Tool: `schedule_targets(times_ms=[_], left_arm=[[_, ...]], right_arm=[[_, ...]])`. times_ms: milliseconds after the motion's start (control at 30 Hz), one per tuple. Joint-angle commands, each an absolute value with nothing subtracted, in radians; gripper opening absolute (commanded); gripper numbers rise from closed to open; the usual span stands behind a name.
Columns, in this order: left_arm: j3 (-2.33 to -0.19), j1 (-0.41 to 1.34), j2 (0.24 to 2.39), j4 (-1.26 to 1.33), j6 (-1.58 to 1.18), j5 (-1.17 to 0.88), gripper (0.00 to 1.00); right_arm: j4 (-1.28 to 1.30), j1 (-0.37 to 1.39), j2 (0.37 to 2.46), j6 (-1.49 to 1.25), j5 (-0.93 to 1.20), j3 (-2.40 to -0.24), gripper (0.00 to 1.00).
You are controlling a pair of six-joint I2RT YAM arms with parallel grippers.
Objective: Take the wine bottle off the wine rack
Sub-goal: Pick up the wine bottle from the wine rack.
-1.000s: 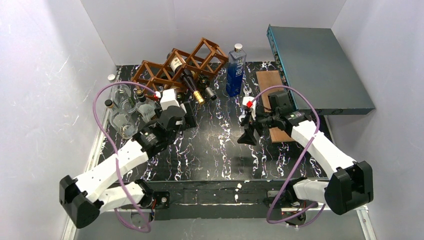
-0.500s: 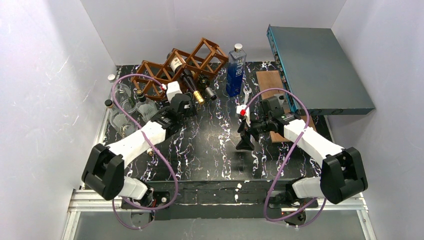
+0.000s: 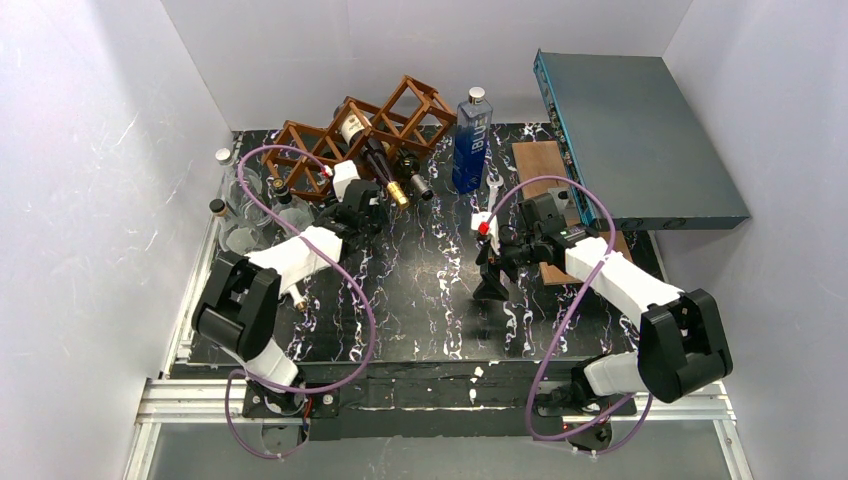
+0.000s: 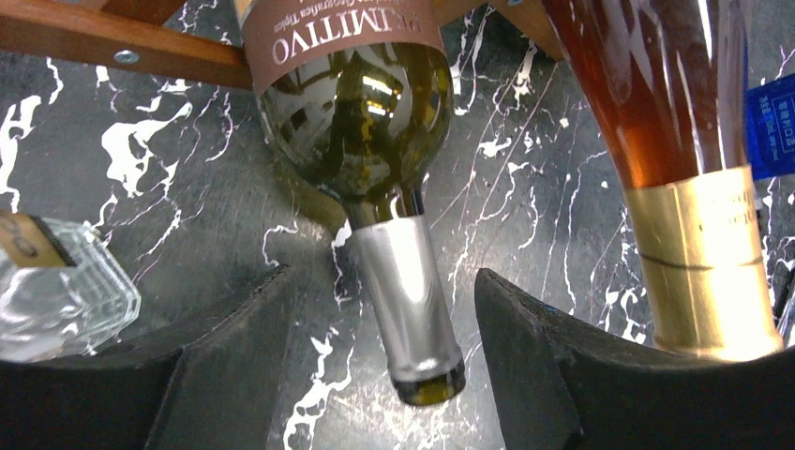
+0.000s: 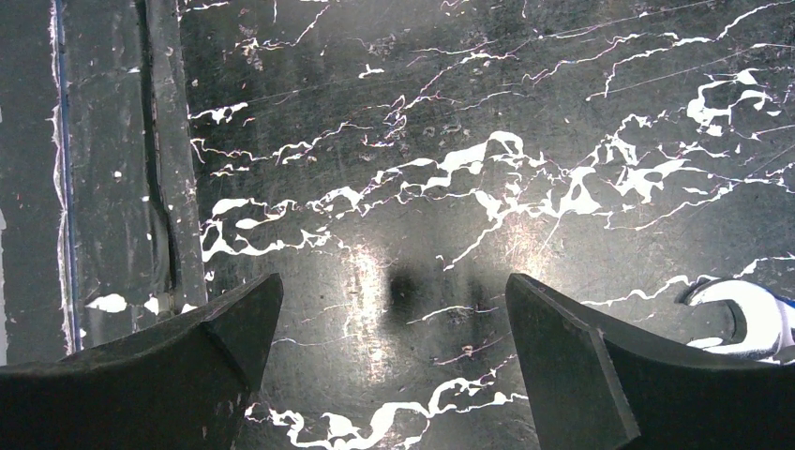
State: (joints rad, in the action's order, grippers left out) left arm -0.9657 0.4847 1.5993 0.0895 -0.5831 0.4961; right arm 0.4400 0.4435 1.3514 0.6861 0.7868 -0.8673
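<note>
The reddish-brown lattice wine rack [image 3: 350, 135] stands at the back left, one slat [image 4: 112, 47] showing in the left wrist view. A green wine bottle [image 4: 352, 112] labelled PRIMITIVO lies in it, its silver-foiled neck [image 4: 403, 300] pointing out over the table. My left gripper [image 4: 384, 281] [image 3: 362, 205] straddles that neck, open, with a gap on each side. Beside it lies an amber bottle [image 4: 675, 112] with a gold neck [image 3: 398, 192]. My right gripper [image 5: 392, 281] [image 3: 492, 285] hangs open over bare table at centre right, holding nothing.
Clear glass bottles [image 3: 245, 215] stand left of the left arm, one [image 4: 56, 291] close to its left finger. A blue bottle [image 3: 472, 140] stands right of the rack. A wooden board [image 3: 545, 180] and a grey box [image 3: 640, 130] lie at right. A wrench [image 5: 741, 319] lies by the right finger.
The left arm has stretched forward to the rack and its jaws have narrowed around the silver neck. The right arm came down slightly and stays open.
</note>
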Motion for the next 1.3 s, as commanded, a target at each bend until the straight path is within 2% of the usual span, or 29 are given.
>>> schedule_targets(times_ms=[0,933,1133,1267], left_arm=[[-0.998,0.467,1.614,0.155,-0.567,0.487,0.64],[-1.048,0.406,1.761,0.264,-0.588,0.442,0.48],[-1.047,0.405,1.766,0.268,-0.597,0.434,0.34],[-1.026,0.405,1.748,0.270,-0.610,0.418,0.11]], right_arm=[[0.426,0.448,1.368,0.713,0.793,-0.852,0.98],[0.443,0.448,1.394,0.746,0.783,-0.853,0.98],[0.445,0.448,1.394,0.750,0.782,-0.853,0.99],[0.446,0.448,1.393,0.752,0.781,-0.853,0.98]])
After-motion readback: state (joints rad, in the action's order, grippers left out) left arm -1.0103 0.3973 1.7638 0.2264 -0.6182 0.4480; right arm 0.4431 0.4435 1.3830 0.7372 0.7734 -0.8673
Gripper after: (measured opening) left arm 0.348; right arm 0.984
